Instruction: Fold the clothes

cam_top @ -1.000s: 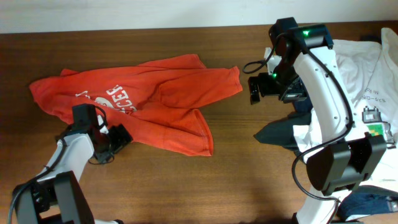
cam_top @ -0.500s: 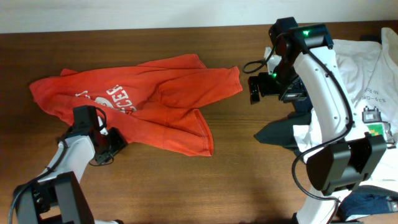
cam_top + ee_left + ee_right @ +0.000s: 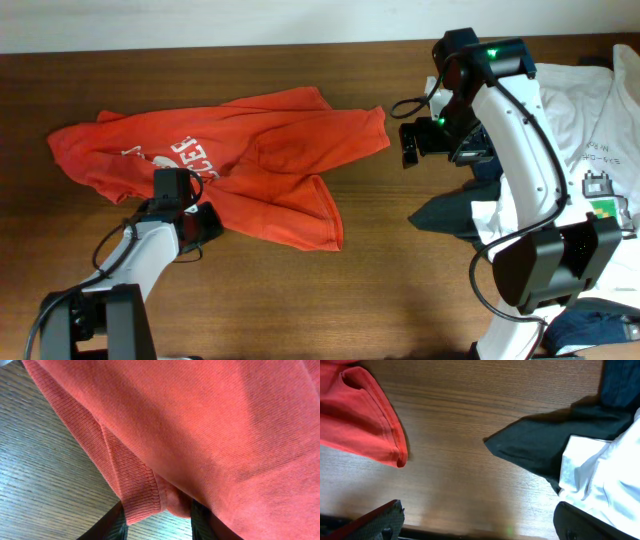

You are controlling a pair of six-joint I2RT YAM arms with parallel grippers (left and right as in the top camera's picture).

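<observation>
The orange-red T-shirt (image 3: 270,160) with white lettering lies crumpled flat on the left half of the wooden table. My left gripper (image 3: 200,225) is at its lower left edge. In the left wrist view the shirt (image 3: 200,425) fills the frame, and a ribbed hem hangs between the open fingers (image 3: 157,520), with bare wood showing below it. My right gripper (image 3: 412,145) hovers wide open and empty, to the right of the shirt's right edge (image 3: 360,415). In the right wrist view its fingers (image 3: 480,525) are far apart over bare wood.
A white T-shirt (image 3: 585,110) with a green square graphic lies at the right edge, also in the right wrist view (image 3: 600,480). A dark navy garment (image 3: 450,212) pokes out from under it (image 3: 540,445). The table's back edge meets a white wall.
My left gripper has moved right along the shirt's lower edge and now has the hem between its fingers. The right arm and the shirt have not moved.
</observation>
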